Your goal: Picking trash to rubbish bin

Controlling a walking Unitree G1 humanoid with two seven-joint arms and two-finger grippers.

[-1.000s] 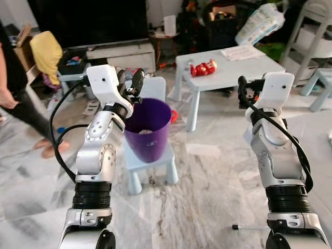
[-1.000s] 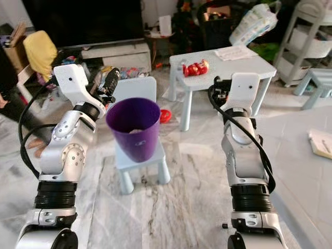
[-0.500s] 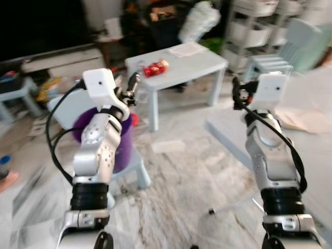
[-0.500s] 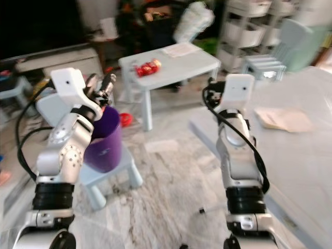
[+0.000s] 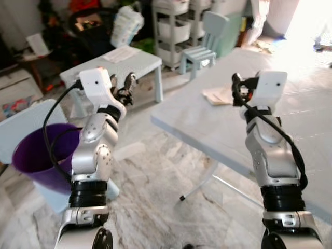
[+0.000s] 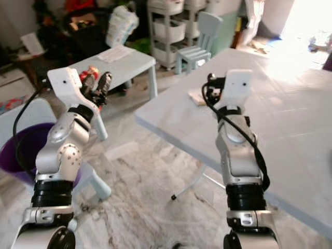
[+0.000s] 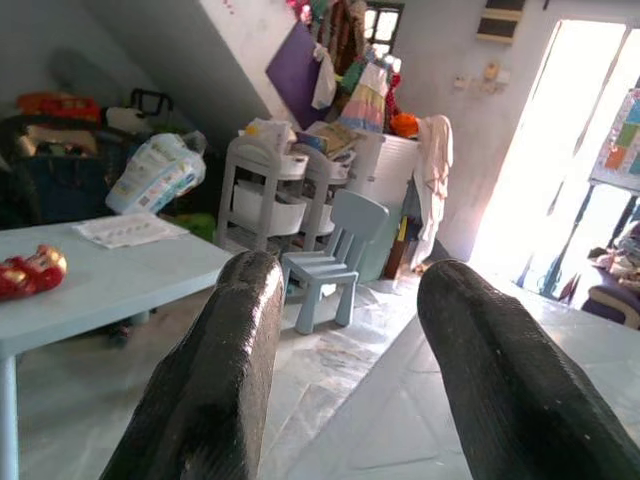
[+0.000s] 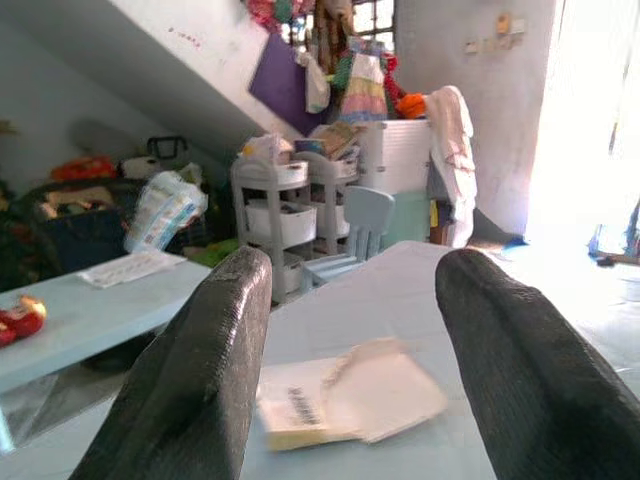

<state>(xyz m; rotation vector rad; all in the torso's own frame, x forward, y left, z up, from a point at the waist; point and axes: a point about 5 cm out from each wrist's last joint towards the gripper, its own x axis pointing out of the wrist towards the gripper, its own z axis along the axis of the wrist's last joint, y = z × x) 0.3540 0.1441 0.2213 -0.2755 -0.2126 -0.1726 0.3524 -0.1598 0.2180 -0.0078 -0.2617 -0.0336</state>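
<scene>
Our left arm bent, raised, forearm upright | left end effector fingers apart, empty | our right arm raised likewise | right end effector fingers spread, nothing between them

1. Home living/play room: marble floor, pale blue kids' table and small chair.
2. Storage trolley, hanging clothes, cluttered bags.
</scene>
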